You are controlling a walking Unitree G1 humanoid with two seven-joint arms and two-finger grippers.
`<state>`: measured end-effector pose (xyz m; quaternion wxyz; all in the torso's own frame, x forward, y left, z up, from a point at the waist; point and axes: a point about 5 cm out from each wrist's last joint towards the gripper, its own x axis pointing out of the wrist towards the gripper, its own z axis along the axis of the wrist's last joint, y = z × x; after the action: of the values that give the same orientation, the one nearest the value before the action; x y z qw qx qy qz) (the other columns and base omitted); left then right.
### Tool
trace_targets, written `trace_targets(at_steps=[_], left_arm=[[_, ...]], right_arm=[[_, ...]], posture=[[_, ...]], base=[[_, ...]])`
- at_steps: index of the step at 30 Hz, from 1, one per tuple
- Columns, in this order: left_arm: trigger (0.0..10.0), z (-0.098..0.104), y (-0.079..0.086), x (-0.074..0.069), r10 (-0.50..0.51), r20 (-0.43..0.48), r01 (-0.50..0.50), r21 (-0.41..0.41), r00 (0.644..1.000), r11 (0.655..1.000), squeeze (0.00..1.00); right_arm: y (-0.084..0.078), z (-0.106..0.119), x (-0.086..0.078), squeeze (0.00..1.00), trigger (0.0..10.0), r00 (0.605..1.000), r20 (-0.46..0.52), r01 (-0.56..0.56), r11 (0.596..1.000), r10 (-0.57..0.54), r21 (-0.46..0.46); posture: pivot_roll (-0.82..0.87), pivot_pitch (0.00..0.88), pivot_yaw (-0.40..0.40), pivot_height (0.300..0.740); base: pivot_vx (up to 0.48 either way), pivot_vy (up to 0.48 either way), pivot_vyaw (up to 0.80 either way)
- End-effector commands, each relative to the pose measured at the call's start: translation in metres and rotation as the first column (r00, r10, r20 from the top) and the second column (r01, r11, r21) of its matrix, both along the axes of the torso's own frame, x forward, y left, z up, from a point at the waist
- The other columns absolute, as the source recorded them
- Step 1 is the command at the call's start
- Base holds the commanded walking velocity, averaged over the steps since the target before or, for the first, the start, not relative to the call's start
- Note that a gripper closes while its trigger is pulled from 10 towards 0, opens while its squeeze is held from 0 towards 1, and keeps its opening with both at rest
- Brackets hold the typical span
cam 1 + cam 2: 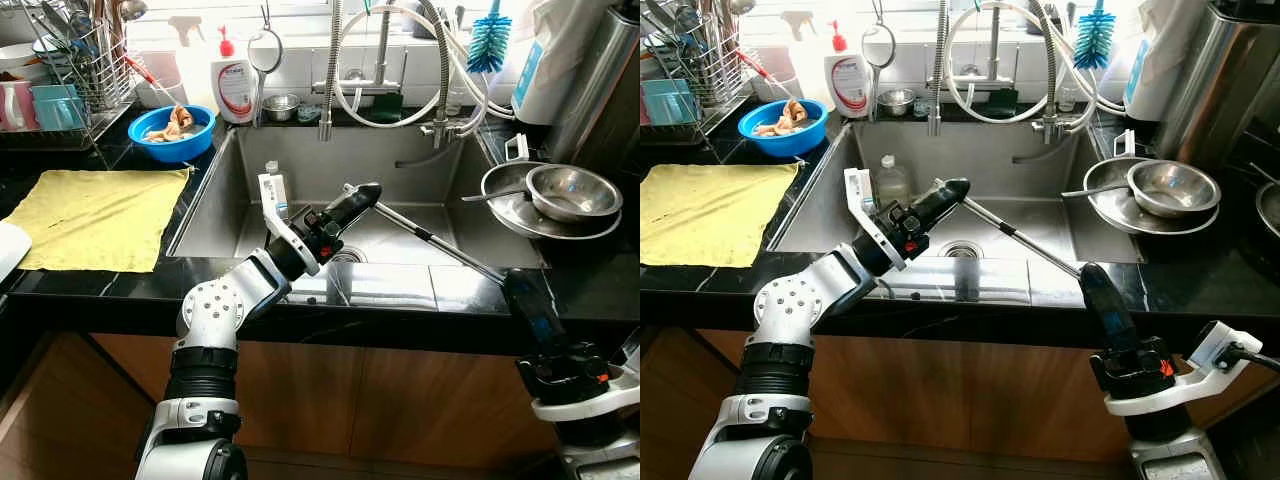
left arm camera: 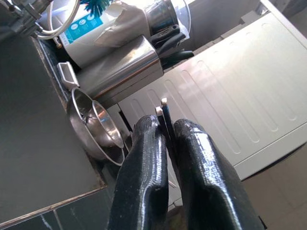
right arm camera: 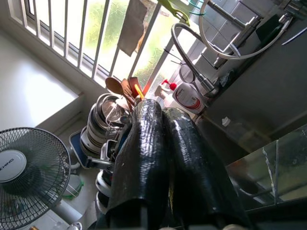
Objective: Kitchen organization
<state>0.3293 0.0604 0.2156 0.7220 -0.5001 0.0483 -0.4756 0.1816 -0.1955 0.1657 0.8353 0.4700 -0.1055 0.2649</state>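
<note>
My left gripper reaches out over the steel sink. It is shut on a long thin metal rod. The rod slants from the gripper down to the sink's front right rim. In the left wrist view a thin dark stick with a pale tip sits pinched between the black fingers. My right gripper points upward at the counter's front edge, shut on the rod's near end.
A yellow cloth lies on the black counter at left, with a blue bowl of scraps and a soap bottle behind it. Stacked steel bowls sit right of the sink. A small bottle stands inside the sink.
</note>
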Motion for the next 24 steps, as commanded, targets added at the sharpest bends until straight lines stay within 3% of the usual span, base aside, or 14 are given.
trace_targets(at_steps=[1, 5, 6, 24], left_arm=[[0.0, 0.0034, -0.0020, -0.0012, -0.001, 0.011, 0.001, 0.025, 1.000, 1.000, 0.00], [0.0, 0.0045, -0.0008, -0.0006, 0.003, 0.006, -0.003, 0.013, 1.000, 1.000, 0.00], [0.0, 0.0046, -0.0004, -0.0004, 0.005, 0.009, -0.005, 0.017, 1.000, 1.000, 0.00], [0.0, 0.0076, 0.0052, 0.0049, 0.039, 0.011, -0.039, 0.012, 0.999, 0.999, 0.00]], right_arm=[[0.0003, -0.0019, 0.0014, 0.00, 10.0, 1.000, -0.011, 0.008, 1.000, -0.008, -0.025], [0.0014, -0.0021, 0.0012, 0.00, 10.0, 1.000, -0.011, 0.007, 1.000, -0.007, -0.023], [0.0011, -0.0024, 0.0018, 1.00, 10.0, 1.000, -0.014, 0.013, 1.000, -0.013, -0.017], [-0.0024, -0.0062, 0.0101, 1.00, 10.0, 0.997, -0.039, 0.063, 0.997, -0.064, -0.038]], posture=[[-0.03, 0.000, 0.037, 0.740], [-0.03, 0.000, 0.036, 0.740], [-0.03, 0.000, 0.037, 0.740], [-0.02, 0.000, 0.043, 0.740]], base=[[0.000, 0.000, 0.00], [0.000, 0.000, 0.00], [0.000, 0.000, 0.00], [0.000, 0.000, 0.00]])
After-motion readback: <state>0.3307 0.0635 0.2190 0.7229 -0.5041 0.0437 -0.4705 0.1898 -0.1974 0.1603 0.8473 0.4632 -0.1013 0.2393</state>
